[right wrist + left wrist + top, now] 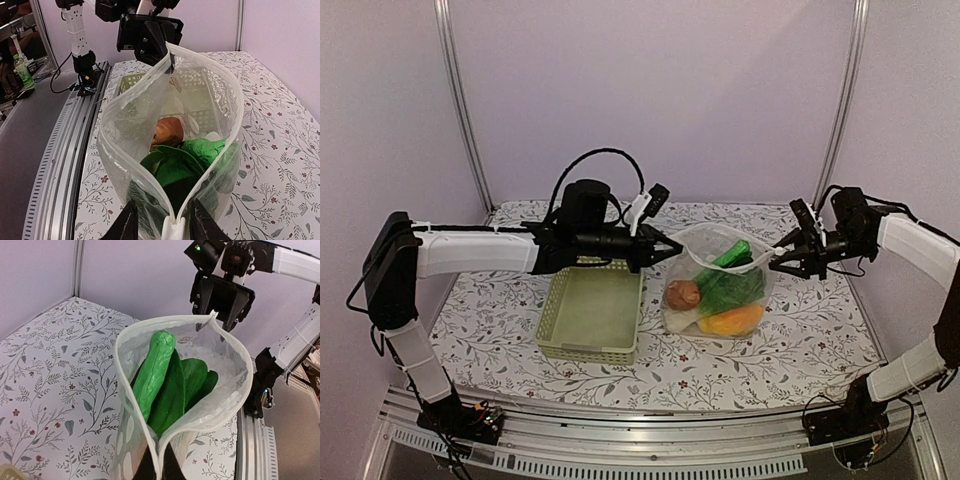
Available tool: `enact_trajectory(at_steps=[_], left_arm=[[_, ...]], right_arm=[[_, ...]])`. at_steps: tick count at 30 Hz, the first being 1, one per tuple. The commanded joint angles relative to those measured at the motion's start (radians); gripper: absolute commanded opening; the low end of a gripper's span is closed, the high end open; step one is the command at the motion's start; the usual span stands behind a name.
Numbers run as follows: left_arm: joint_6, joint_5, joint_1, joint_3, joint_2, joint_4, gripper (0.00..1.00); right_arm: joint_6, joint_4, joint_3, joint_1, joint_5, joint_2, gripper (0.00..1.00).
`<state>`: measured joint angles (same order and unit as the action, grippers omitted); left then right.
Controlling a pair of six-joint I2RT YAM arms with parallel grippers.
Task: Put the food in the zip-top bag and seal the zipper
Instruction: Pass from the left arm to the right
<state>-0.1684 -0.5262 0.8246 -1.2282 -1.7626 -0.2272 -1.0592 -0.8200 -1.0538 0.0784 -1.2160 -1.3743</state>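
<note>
Presently on the floral-print table (770, 365): one pale green lattice basket (585, 350), taken as reference. Zip-top bag (692, 245), clear with white dots, stands upright just beside the basket on the side toward the right arm, mouth spread wide and zipper (240, 355) unsealed. Inside the bag: green cucumber (155, 370), leafy green (187, 385), reddish-brown piece (682, 294) nearest the basket, orange-yellow piece (732, 320) farthest from it. Left gripper (670, 250), above the basket's far corner, is clamped tight on the bag's rim. Right gripper (778, 258), at the bag end away from the basket, has its jaws partly apart astride the zipper end; no pinch is visible.
</note>
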Motion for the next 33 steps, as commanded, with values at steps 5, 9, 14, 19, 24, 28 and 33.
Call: enact_trajectory(at_steps=[5, 9, 14, 19, 24, 28, 33], left_arm=[[0.013, 0.021, -0.023, -0.016, -0.005, 0.006, 0.00], [0.011, 0.021, -0.025, -0.007, 0.002, 0.002, 0.00], [0.007, 0.020, -0.025, -0.001, 0.006, -0.001, 0.00], [0.009, 0.025, -0.025, 0.007, 0.013, 0.001, 0.00], [0.009, 0.036, -0.027, 0.017, 0.025, -0.001, 0.00], [0.007, 0.035, -0.027, 0.025, 0.028, -0.003, 0.00], [0.003, 0.031, -0.027, 0.028, 0.028, -0.008, 0.00]], right_arm=[[-0.073, 0.038, 0.031, 0.010, -0.009, -0.031, 0.35], [-0.051, 0.039, 0.020, 0.010, 0.005, -0.056, 0.28], [-0.017, 0.048, 0.009, 0.010, 0.017, -0.062, 0.17], [0.011, 0.057, 0.004, 0.004, 0.032, -0.057, 0.10], [0.025, 0.060, 0.008, -0.020, 0.032, -0.044, 0.12], [0.037, 0.064, 0.011, -0.028, 0.030, -0.029, 0.19], [0.052, 0.065, 0.011, -0.031, 0.028, -0.023, 0.17]])
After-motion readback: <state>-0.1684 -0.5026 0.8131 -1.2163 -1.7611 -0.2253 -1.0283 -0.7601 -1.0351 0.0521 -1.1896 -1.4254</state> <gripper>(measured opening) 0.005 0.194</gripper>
